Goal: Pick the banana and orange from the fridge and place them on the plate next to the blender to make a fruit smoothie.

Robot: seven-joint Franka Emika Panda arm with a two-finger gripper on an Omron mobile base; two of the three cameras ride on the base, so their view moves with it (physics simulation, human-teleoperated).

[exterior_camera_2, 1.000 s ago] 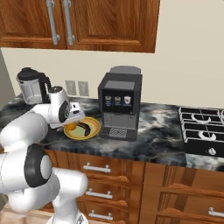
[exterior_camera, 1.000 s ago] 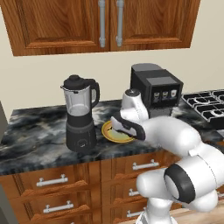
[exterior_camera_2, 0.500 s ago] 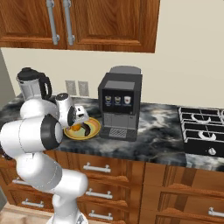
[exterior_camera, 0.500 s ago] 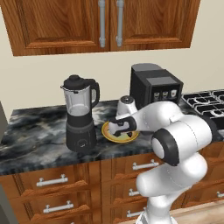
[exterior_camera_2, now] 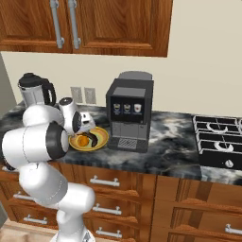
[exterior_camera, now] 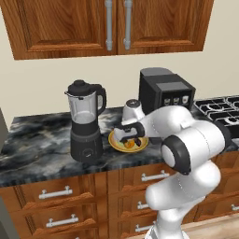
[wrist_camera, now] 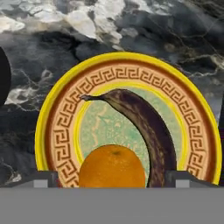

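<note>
The yellow plate (wrist_camera: 43, 122) with its orange-brown patterned rim lies on the dark marble counter, just right of the blender (exterior_camera: 86, 122). On it rests the banana (wrist_camera: 146, 127), mostly dark brown and curving across the plate's middle. The orange (wrist_camera: 112, 168) sits beside it at the near rim. My gripper (wrist_camera: 112, 180) hovers low over the plate, open, one finger on each side of the orange with a gap on both sides. The right base view shows the orange (exterior_camera_2: 83, 141) on the plate (exterior_camera_2: 101, 134) under my gripper (exterior_camera_2: 84, 133). The fridge is out of view.
A boxy black coffee machine (exterior_camera: 164, 91) stands right of the plate, close to my arm. A stove (exterior_camera_2: 218, 142) lies at the counter's far right. Wooden wall cabinets (exterior_camera: 112, 23) hang above, and drawers (exterior_camera: 56, 193) run below the counter edge.
The jaws have spread wider and let go of the orange, which now rests on the plate beside the banana. The arm's elbow has swung up and across over the counter.
</note>
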